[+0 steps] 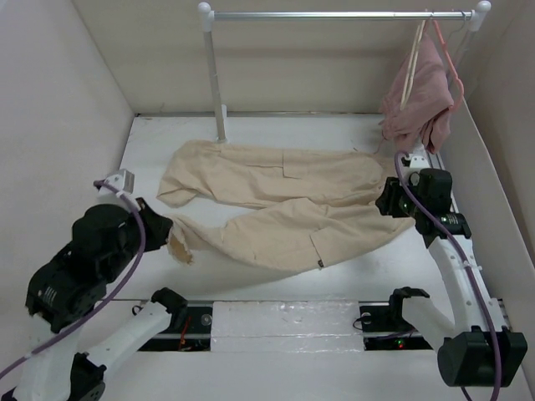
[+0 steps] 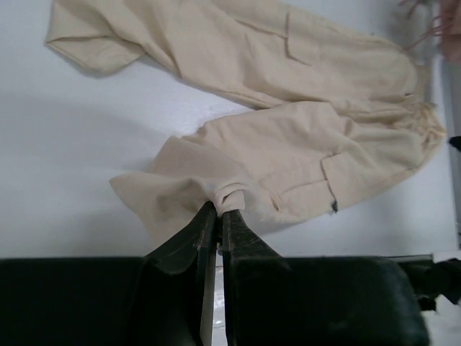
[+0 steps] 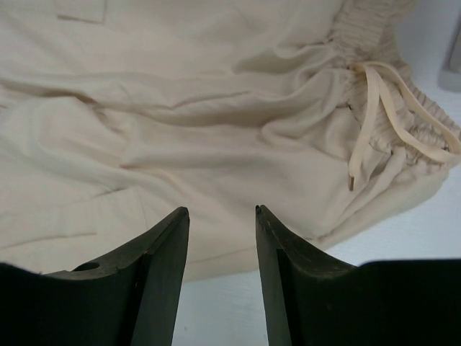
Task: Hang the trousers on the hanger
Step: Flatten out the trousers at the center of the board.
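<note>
- Fingers-wise: left gripper (image 2: 218, 210) clamped shut on one leg cuff (image 2: 232, 192) of the trousers (image 1: 284, 200), right gripper (image 3: 222, 213) spread open just over the waistband (image 3: 403, 122), gripping nothing.
- Otherwise sprawled flat on the table (image 1: 150, 150).
- Not hung yet: hanger (image 1: 410, 75) up on the rail (image 1: 334, 15) beside a pink garment (image 1: 418, 104), well apart.
- Basically everything left to do, by the look of it.

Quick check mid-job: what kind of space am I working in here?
Probably a lab test cell, not a home: plain white walls box in a white table, with a metal clothes rail at the back and trousers laid out.
</note>
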Robot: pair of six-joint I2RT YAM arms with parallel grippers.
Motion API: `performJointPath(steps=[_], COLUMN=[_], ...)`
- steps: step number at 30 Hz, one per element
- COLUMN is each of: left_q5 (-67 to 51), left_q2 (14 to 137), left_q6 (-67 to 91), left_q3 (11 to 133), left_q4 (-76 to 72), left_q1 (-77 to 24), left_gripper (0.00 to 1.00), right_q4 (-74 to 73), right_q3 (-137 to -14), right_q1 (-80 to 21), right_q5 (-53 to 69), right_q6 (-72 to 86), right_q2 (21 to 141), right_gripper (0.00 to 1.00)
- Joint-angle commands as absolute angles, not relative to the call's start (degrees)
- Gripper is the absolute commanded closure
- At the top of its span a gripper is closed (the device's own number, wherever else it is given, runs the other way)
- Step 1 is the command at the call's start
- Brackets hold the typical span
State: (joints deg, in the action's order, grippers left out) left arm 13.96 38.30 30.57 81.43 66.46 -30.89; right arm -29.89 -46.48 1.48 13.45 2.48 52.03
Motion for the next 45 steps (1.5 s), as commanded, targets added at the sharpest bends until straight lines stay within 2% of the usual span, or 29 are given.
performJointPath(steps=[1,3,4,5,9,10,11,13,16,18,19,20,21,22,25,27,28,29,30,31,32,35,40,45], left_q5=[9.9,9.3,9.1,8.4,9.8,9.3,6.6,7.3,14.2,18.5,20.4,24.2,26.7,28.6,32.3,30.1,26.5,14.4,14.3,10.8,5.6,-3.2,-7.5,-13.4], left_q2=[30.3,29.8,30.4,30.9,35.1,36.6,37.5,40.5,43.6,46.2,50.1,52.0,54.4,59.0,67.6,72.0,75.2,76.4,76.4,76.4,75.9,74.5,79.7,85.8], left_q6=[30.7,30.7,30.4,30.0,26.1,23.8,22.2,21.0,24.9,26.4,27.8,30.7,33.0,35.0,36.3,37.5,38.6,40.3,40.3,42.3,43.5,48.6,49.9,51.9], left_q3=[84.1,85.6,87.3,88.2,94.9,96.3,96.5,96.5,92.8,89.5,87.3,86.0,84.7,83.8,83.1,83.1,81.8,77.0,77.0,70.8,68.0,58.7,55.6,54.1], left_q4=[65.2,65.2,65.2,65.3,65.0,65.0,64.7,65.0,61.3,57.2,53.3,50.7,47.1,44.8,36.5,34.9,33.8,29.9,27.1,24.4,21.8,12.6,7.2,3.8], left_q1=[-30.7,-30.7,-30.7,-30.7,-30.7,-30.7,-30.7,-30.7,-30.7,-30.7,-30.7,-30.7,-30.7,-30.7,-29.4,-25.2,-17.9,-9.3,-9.2,-5.1,2.4,13.6,20.3,22.0], left_gripper=[1.00,0.97,0.80,0.73,0.74,0.80,0.80,0.76,0.70,0.65,0.63,0.62,0.62,0.54,0.37,0.39,0.43,0.48,0.48,0.53,0.54,0.52,0.50,0.51], right_q4=[-33.7,-33.7,-33.5,-33.1,-32.7,-32.8,-32.9,-33.0,-32.7,-31.7,-31.3,-30.9,-30.0,-29.6,-29.5,-29.8,-29.7,-29.6,-29.7,-29.6,-29.5,-29.1,-28.6,-28.9], right_q3=[-46.4,-46.0,-45.7,-45.2,-45.3,-45.7,-45.9,-46.7,-46.7,-46.2,-45.4,-45.0,-44.6,-44.2,-44.5,-44.6,-44.5,-44.2,-44.1,-43.9,-43.7,-42.5,-41.0,-40.2], right_q1=[2.2,2.2,2.2,2.2,2.8,2.8,2.8,2.8,2.8,2.8,2.2,1.5,0.9,0.2,-1.6,-3.2,-3.2,-3.9,-4.7,-4.7,-5.4,-7.4,-10.5,-12.6], right_q5=[11.7,12.2,12.6,12.9,12.8,12.7,12.7,12.7,13.5,15.7,16.3,16.9,17.7,17.8,17.8,18.2,18.5,18.8,19.0,19.2,19.4,19.8,19.7,18.7], right_q6=[-2.5,-2.2,-1.8,-1.8,-1.9,-2.4,-2.5,-2.9,-3.0,-2.8,-2.5,-2.2,-2.0,-2.0,-3.8,-4.5,-4.8,-4.8,-4.8,-4.7,-4.7,-4.4,-4.4,-4.1], right_q2=[51.6,51.9,52.2,52.4,54.0,54.3,54.6,55.0,55.7,55.8,55.8,55.8,55.7,55.6,55.9,55.8,55.7,55.1,55.1,54.8,54.0,52.0,51.5,51.2], right_gripper=[0.52,0.52,0.52,0.52,0.52,0.52,0.51,0.51,0.52,0.61,0.70,0.91,0.95,0.99,1.00,1.00,1.00,0.99,0.99,0.98,0.96,0.94,0.92,0.91])
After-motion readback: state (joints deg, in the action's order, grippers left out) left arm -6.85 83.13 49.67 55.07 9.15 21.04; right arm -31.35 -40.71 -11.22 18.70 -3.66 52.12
